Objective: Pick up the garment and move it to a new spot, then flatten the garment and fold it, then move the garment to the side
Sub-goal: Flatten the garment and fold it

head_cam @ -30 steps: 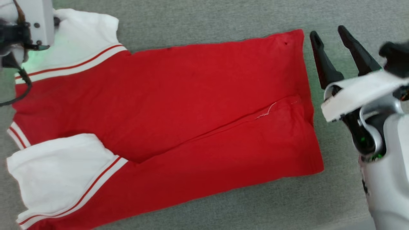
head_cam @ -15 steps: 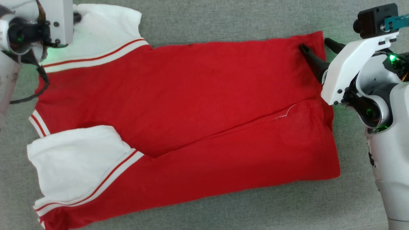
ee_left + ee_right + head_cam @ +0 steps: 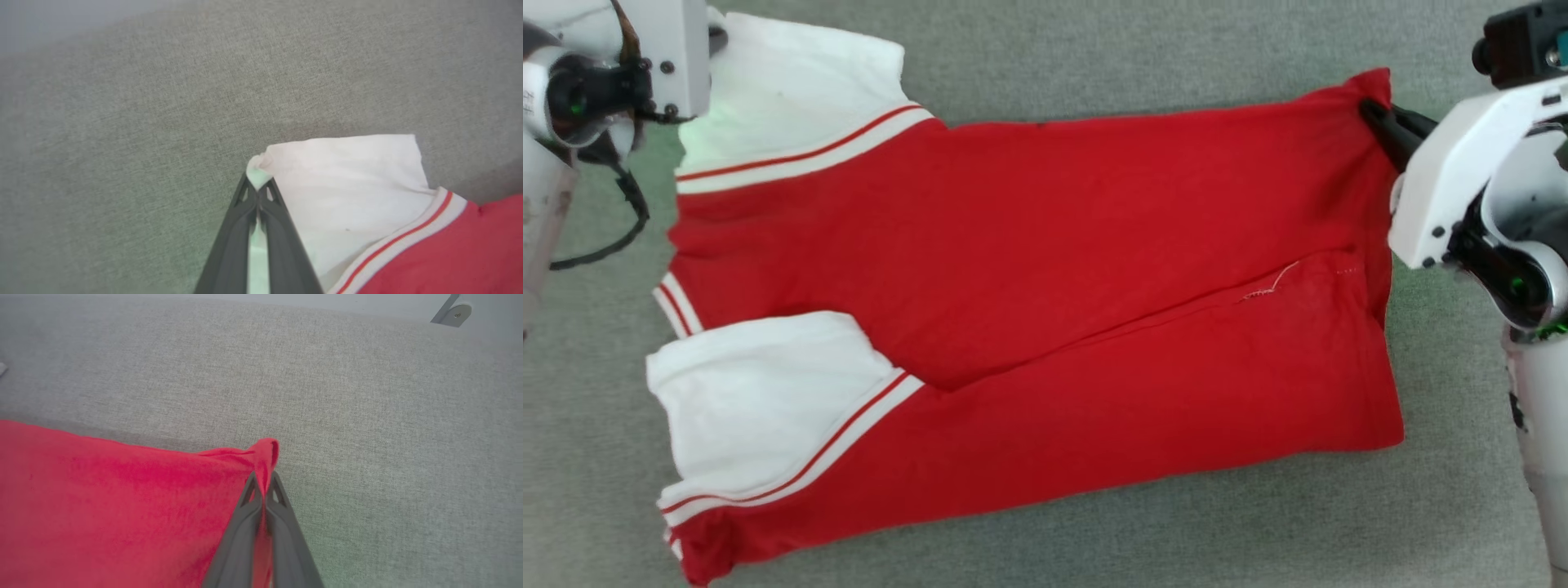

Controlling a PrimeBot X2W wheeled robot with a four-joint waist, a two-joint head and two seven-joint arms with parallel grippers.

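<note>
So the shirt point(image 3: 1045, 269) lies flat on the grey table point(image 3: 1094, 49), with its neck end toward the robot's left and its bottom end toward the right. I think the picking up, moving and flattening are done, because the cloth looks smooth. The folding looks begun too: the near long side is turned in over the middle, and the near white sleeve point(image 3: 760, 400) lies on top of the red. No letters or number show. The left hand point(image 3: 257, 192) is pinched tight on the corner of the far white sleeve point(image 3: 343, 192). The right hand point(image 3: 263, 479) is pinched tight on the far red corner point(image 3: 267, 451) at the bottom end, and that corner stands up a little off the table. It looks like the far long side is the next part to fold. After that, the shirt must be folded smaller and moved to the side. Bare table lies past the far edge and along the near edge. The right arm point(image 3: 1470, 180) is just beside the bottom end, so room is tight there. The near left corner is close to the bottom of the head view.
</note>
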